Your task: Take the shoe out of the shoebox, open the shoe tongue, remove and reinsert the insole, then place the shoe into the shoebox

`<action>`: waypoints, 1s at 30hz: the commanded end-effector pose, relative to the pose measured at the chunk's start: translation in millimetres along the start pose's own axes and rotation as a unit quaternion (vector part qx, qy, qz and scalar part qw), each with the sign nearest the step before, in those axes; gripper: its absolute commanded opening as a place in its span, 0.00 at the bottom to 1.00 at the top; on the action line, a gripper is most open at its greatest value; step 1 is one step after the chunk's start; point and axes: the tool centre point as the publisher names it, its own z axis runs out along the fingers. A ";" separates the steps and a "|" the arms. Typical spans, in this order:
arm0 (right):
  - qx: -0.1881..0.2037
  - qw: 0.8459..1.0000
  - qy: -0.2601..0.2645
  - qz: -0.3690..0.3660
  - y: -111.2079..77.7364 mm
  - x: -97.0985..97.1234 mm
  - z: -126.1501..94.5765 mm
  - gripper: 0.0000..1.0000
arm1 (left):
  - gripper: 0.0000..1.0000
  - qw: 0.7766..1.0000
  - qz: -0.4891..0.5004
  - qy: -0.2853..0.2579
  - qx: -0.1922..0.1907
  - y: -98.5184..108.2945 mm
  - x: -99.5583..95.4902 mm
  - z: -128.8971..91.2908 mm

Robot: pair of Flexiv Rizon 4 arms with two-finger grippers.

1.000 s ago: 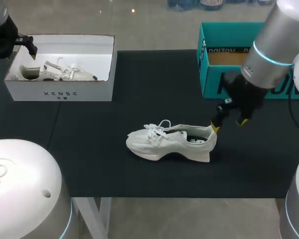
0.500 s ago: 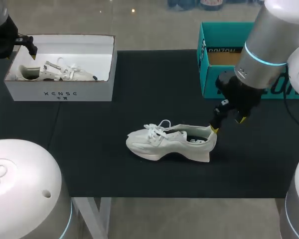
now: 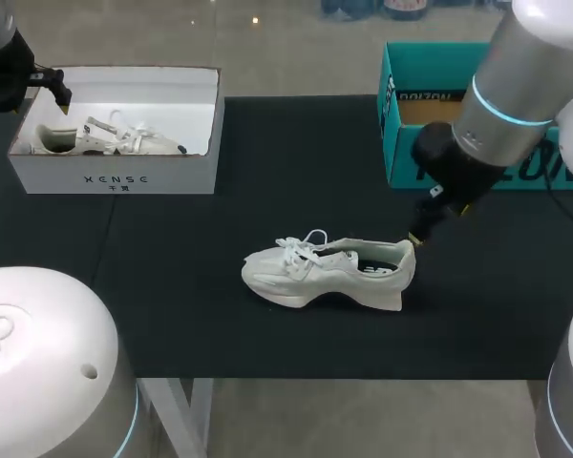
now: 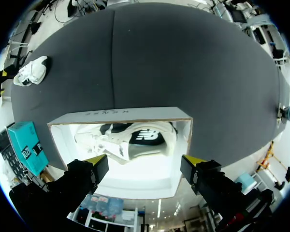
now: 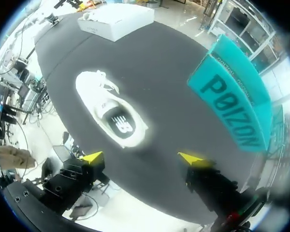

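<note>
Moved since a second ago: the right gripper point(image 5: 141, 158) is turned at the wrist, so that one of its two yellow tips is now mostly hidden in the head view. It is held just above the heel of the shoe point(image 3: 325, 272). The shoe and the left arm point(image 3: 0, 57) are unmoved.

Table point(image 3: 267, 153): covered in black.

Right arm point(image 3: 516, 86): brought in from the right, passing in front of the teal box point(image 3: 392, 134).

Left arm: held at the far left corner, over the white box point(image 3: 115, 176).

White box: open, set at the far left of the table. A second shoe point(image 3: 105, 138) is laid inside it on its side.

Teal box: open, set at the far right, well apart from the white box.

Shoe: white, stood upright on its sole at the middle of the table, toe to the left, laces loose, outside both boxes.

Right gripper: fingers spread wide, nothing grasped. The shoe is seen ahead of them in the wrist view.

Left gripper point(image 4: 145, 160): fingers spread wide above the white box, nothing grasped.
</note>
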 end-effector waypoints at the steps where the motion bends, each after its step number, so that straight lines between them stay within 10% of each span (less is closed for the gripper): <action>1: -0.173 0.952 0.086 -0.237 -32.5 -22.4 -14.3 1.00 | 1.00 1.000 0.000 0.001 -0.001 -0.9 -0.2 -0.3; 4: -0.200 0.917 0.118 -0.325 -38.4 -35.9 -18.1 1.00 | 1.00 1.000 0.000 0.001 -0.001 -0.9 -0.2 -0.3; 7: -0.218 0.849 0.141 -0.460 -47.9 -34.9 -28.3 1.00 | 1.00 1.000 0.000 0.001 -0.001 -0.9 -0.2 -0.3; 30: -0.218 0.849 0.141 -0.460 -47.9 -34.9 -28.3 1.00 | 1.00 1.000 0.000 0.001 -0.001 -0.9 -0.2 -0.3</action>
